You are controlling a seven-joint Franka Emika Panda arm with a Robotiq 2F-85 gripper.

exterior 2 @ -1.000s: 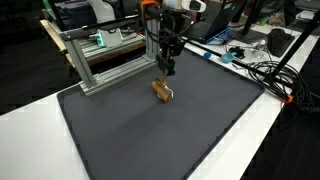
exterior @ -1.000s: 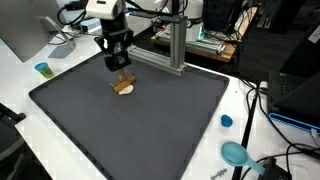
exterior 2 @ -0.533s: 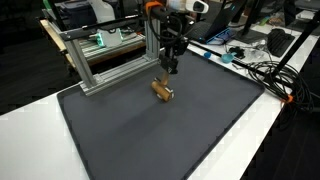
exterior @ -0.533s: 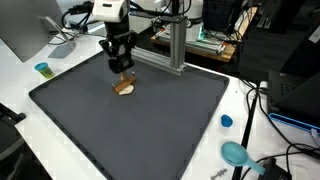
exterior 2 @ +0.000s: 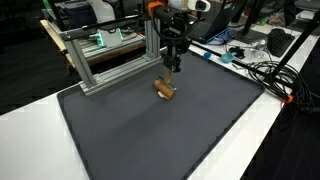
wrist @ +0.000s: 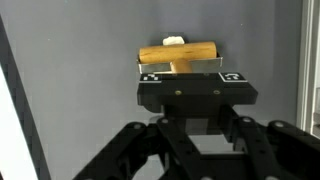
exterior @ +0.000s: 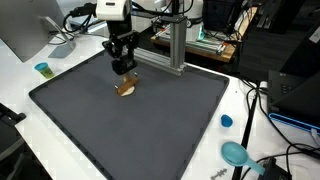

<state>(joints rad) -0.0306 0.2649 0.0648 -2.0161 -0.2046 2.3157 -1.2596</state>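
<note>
My gripper (exterior: 124, 70) (exterior 2: 172, 68) hangs over the far part of the dark mat (exterior: 150, 125) (exterior 2: 170, 135). It is shut on a small T-shaped wooden piece (exterior: 127, 87) (exterior 2: 165, 89), which sits low, at or just above the mat. In the wrist view the wooden crossbar (wrist: 178, 52) lies straight beyond the gripper (wrist: 193, 80). Its short stem runs back between the fingertips. A small white bit shows behind the bar. The grip point itself is hidden by the black finger block.
An aluminium frame (exterior: 170, 45) (exterior 2: 100, 60) stands just behind the mat, close to the arm. A small blue cup (exterior: 42, 69), a blue cap (exterior: 226, 121) and a teal scoop (exterior: 235, 153) lie on the white table around the mat. Cables (exterior 2: 265, 72) run along one side.
The gripper has shifted slightly sideways towards the frame, and the wooden piece has shifted with it. The jaws stay shut.
</note>
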